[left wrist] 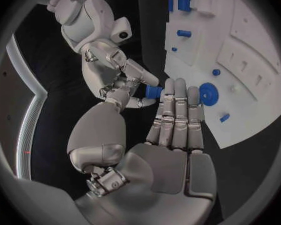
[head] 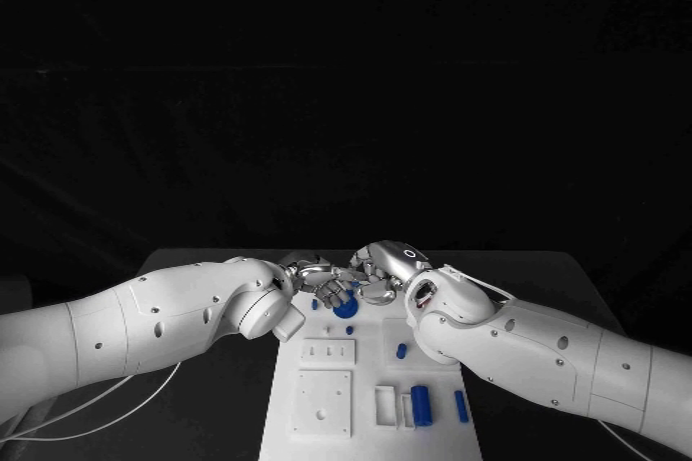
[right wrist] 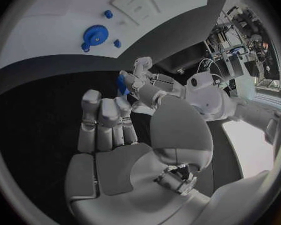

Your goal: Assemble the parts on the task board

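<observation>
Hand meets hand over the far end of the white rectangular task board [head: 325, 421]. The robot's silver left hand [head: 320, 279] and silver right hand [head: 378, 271] close in on one small blue cylindrical part [left wrist: 153, 91], held clear of the board in the gap between them.

In the left wrist view the left hand's long fingers [left wrist: 178, 115] lie straight and pressed side by side, with the thumb reaching toward the part. The right hand's fingers [left wrist: 139, 74] come onto it from the other side. In the right wrist view the right hand's fingers [right wrist: 106, 120] are bunched and lightly curled. The same part [right wrist: 123, 82] sits just beyond them, among fingertips of both hands. The right hand actually carries it. The pose looks like a hand-over or a regrip, probably to turn the part for insertion.

Just below the hands, a blue toothed plastic gear [head: 343, 303] lies on the board, with small blue pegs [left wrist: 216, 72] near it. Larger blue oblong blocks [head: 420, 404] rest beside white holders at the near end, well apart from the hands, so much of the assembly appears to remain. The board lies lengthwise on the dark counter [head: 216, 421], within reach of both arms.

No brand, label or writing can be read.
</observation>
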